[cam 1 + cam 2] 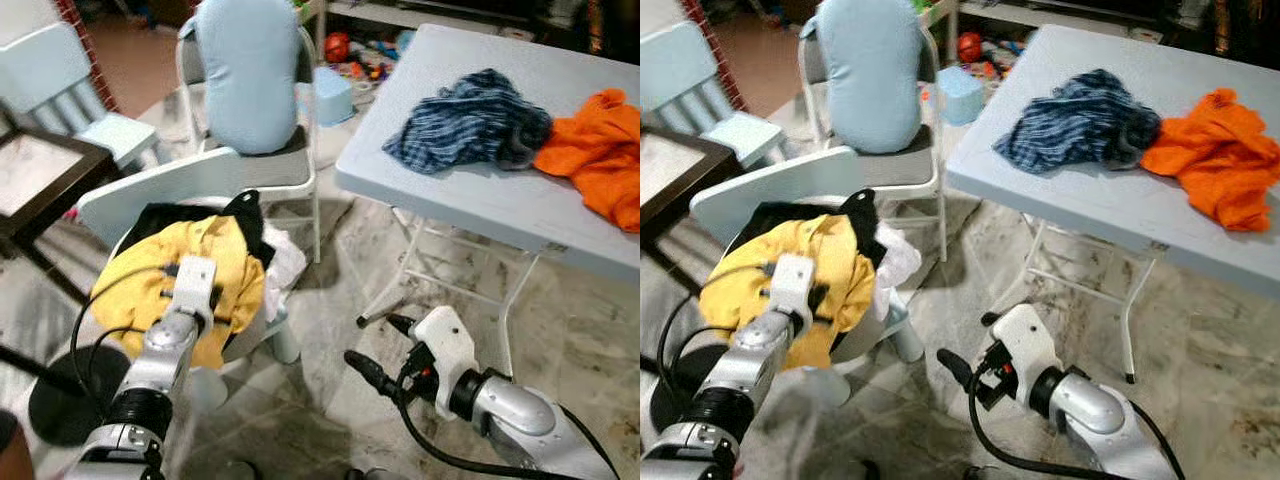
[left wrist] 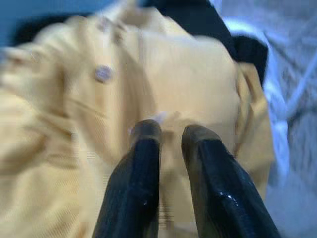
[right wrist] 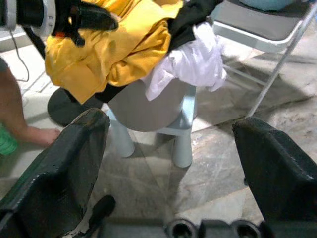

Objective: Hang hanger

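Left eye view — marble floor (image 1: 330,350), table (image 1: 470,195)

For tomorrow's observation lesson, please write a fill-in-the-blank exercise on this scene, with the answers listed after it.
1. The left gripper hovers over a ______ shirt heaped on a small chair.
2. On the table, a blue garment lies beside an ______ one.
3. The right gripper, high over the floor, has its fingers ______.

Answers: yellow; orange; open
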You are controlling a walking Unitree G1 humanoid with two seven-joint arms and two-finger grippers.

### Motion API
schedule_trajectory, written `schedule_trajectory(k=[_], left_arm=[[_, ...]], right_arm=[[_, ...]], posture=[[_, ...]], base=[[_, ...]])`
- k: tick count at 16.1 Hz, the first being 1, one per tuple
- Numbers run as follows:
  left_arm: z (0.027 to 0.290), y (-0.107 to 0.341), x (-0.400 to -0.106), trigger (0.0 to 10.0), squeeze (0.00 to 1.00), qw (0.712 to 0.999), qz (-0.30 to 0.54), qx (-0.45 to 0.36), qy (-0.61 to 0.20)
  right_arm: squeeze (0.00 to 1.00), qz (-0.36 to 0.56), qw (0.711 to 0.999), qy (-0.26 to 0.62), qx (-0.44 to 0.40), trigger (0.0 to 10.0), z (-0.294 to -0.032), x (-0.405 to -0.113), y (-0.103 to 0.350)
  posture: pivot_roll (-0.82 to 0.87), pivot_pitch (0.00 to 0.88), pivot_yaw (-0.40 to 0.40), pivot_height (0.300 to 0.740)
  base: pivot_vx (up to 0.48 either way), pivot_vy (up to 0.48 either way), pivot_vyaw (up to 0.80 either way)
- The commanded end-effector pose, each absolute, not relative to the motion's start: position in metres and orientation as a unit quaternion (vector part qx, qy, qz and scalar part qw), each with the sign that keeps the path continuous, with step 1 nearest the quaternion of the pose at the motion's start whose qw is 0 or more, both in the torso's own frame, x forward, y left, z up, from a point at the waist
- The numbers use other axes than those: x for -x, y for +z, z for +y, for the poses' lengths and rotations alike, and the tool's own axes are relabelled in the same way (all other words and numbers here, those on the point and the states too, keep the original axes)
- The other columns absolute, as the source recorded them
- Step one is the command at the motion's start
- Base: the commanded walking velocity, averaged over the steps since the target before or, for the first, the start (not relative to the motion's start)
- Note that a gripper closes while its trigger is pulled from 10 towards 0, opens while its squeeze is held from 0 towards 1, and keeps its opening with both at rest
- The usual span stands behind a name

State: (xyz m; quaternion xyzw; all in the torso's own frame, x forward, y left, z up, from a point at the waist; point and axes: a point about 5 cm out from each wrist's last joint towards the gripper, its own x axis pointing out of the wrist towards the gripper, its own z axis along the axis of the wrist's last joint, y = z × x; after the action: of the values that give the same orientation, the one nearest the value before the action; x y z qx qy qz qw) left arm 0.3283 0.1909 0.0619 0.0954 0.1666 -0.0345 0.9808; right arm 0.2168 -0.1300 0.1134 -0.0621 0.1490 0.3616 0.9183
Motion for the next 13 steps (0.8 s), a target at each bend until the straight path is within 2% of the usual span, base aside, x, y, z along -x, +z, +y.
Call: schedule_trajectory(k=[1, 4, 6, 13], left_arm=[[0.197, 0.059, -0.321, 10.0, 0.0, 0.981, 0.171, -0.086, -0.017], [0.2, 0.062, -0.31, 10.0, 0.0, 0.983, 0.16, -0.093, -0.002], [0.198, 0.053, -0.309, 10.0, 0.0, 0.975, 0.195, -0.102, -0.016], [0.185, 0.074, -0.324, 10.0, 0.0, 0.982, 0.156, -0.099, -0.045]], right_arm=[[0.0, 0.137, 0.918, 0.366, 0.066, 10.0, -0.128, -0.216, 0.118], [0.0, 0.134, 0.92, 0.363, 0.066, 10.0, -0.127, -0.218, 0.117], [0.0, 0.127, 0.93, 0.337, 0.073, 10.0, -0.129, -0.226, 0.117], [0.0, 0.117, 0.938, 0.318, 0.072, 10.0, -0.131, -0.224, 0.12]], posture=[[-0.06, 0.12, -0.026, 0.74], [-0.04, 0.127, -0.032, 0.74], [-0.05, 0.127, -0.034, 0.74], [-0.06, 0.13, -0.023, 0.74]], base=[[0.0, 0.0, 0.8], [0.0, 0.0, 0.8], [0.0, 0.0, 0.0], [0.0, 0.0, 0.0]])
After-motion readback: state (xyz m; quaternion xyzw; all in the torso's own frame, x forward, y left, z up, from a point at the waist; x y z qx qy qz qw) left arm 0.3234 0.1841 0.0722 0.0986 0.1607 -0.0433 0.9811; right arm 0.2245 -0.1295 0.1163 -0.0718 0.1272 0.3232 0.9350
